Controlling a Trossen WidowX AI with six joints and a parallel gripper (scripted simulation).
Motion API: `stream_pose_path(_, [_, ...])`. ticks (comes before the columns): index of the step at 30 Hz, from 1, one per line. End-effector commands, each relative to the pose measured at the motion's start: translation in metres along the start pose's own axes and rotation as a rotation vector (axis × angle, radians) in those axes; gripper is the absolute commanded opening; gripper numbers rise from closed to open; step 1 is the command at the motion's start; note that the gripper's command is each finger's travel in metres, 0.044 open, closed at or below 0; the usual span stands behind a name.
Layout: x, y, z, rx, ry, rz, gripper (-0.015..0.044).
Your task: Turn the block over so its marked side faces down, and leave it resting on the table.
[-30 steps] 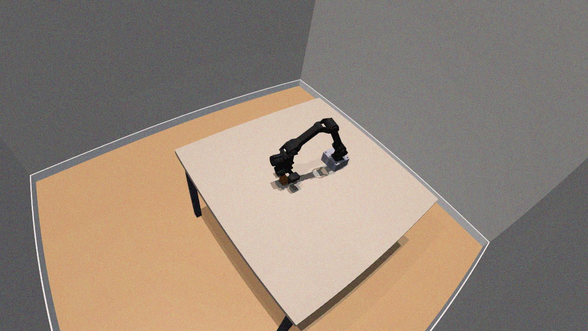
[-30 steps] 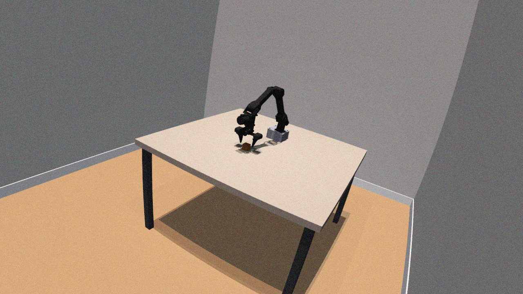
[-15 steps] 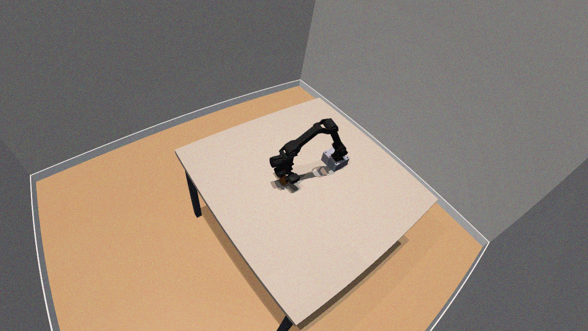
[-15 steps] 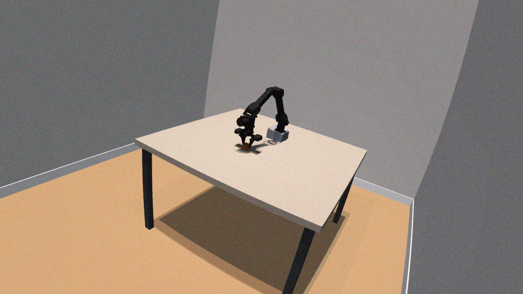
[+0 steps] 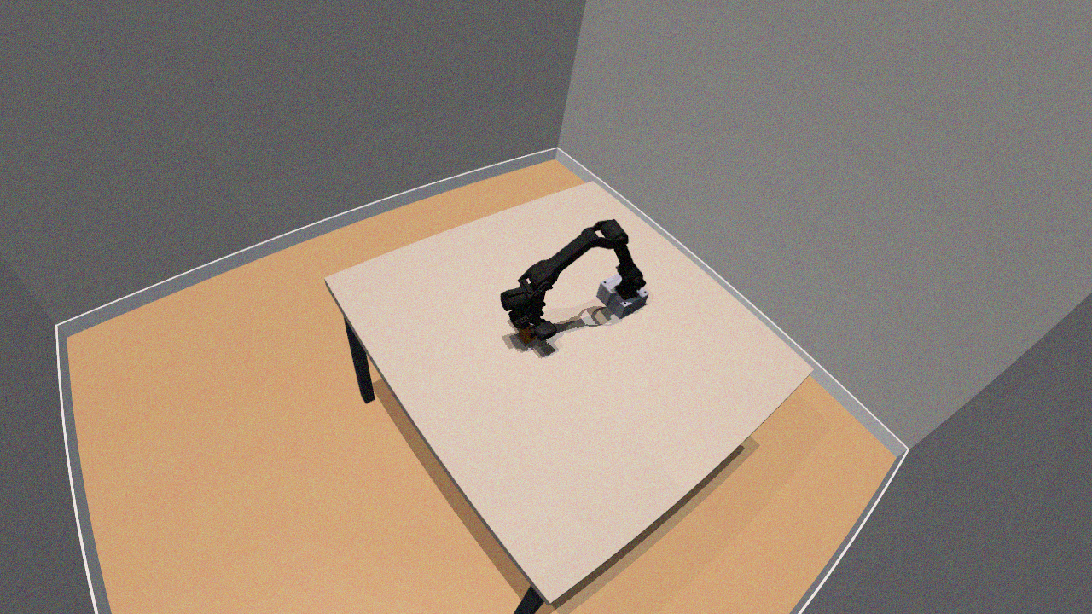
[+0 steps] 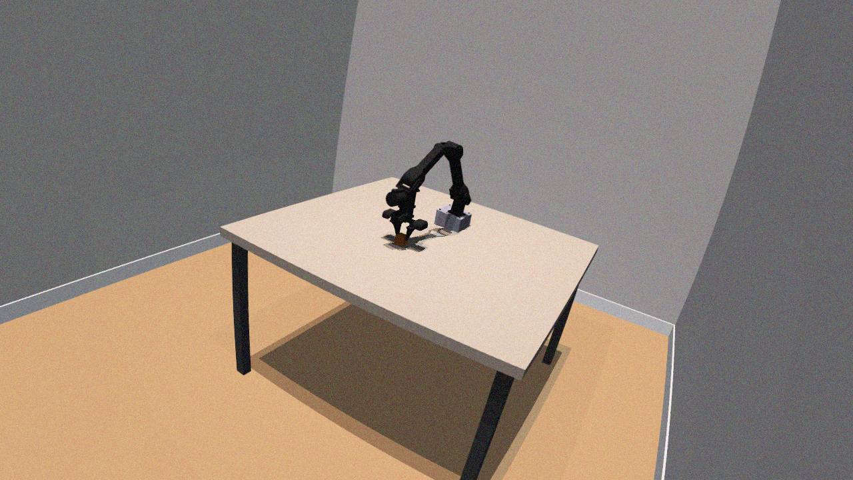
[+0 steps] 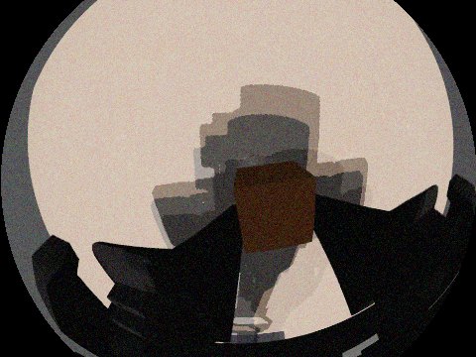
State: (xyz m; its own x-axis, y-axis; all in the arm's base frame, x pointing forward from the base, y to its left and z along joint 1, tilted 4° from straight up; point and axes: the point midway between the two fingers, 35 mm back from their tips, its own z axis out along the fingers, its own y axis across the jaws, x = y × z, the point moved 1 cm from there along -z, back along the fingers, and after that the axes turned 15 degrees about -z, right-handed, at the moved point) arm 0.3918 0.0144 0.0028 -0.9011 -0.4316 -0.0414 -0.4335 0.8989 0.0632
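- Block: a small dark brown cube, sitting between the two black fingers, which press on its left and right sides.
- Its faces look about equal in the wrist view, so no long axis can be made out; its edges run roughly square to the fingers.
- No mark can be made out on the face turned toward the wrist camera, so which way the marked side points cannot be told.
- Gripper points straight down, fingers drawn in to about half their range and clamped on the block.
- In the exterior view the block sits low between the fingertips, at or just above the table; whether it touches the surface cannot be told.
- From the top view only a sliver of brown shows under the gripper, the rest hidden by the wrist.
- Layered grey shadows spread on the table beyond the fingertips and to both sides of the block.
- Arm arches up from its grey base, which stands behind the fingers, apart from the block.
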Motion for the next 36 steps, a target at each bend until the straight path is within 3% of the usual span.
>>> stream_pose_path(1, [0.0,0.0,0.001,0.002,0.001,0.003,0.0064])
stream_pose_path(4, [0.0,0.0,-0.01,0.002,0.001,0.003,0.0])
stream_pose_path(13, [0.0,0.0,-0.029,0.004,-0.009,0.003,0.0])
stream_pose_path(36, [0.002,-0.001,-0.018,0.091,-0.337,0.009,0.0])
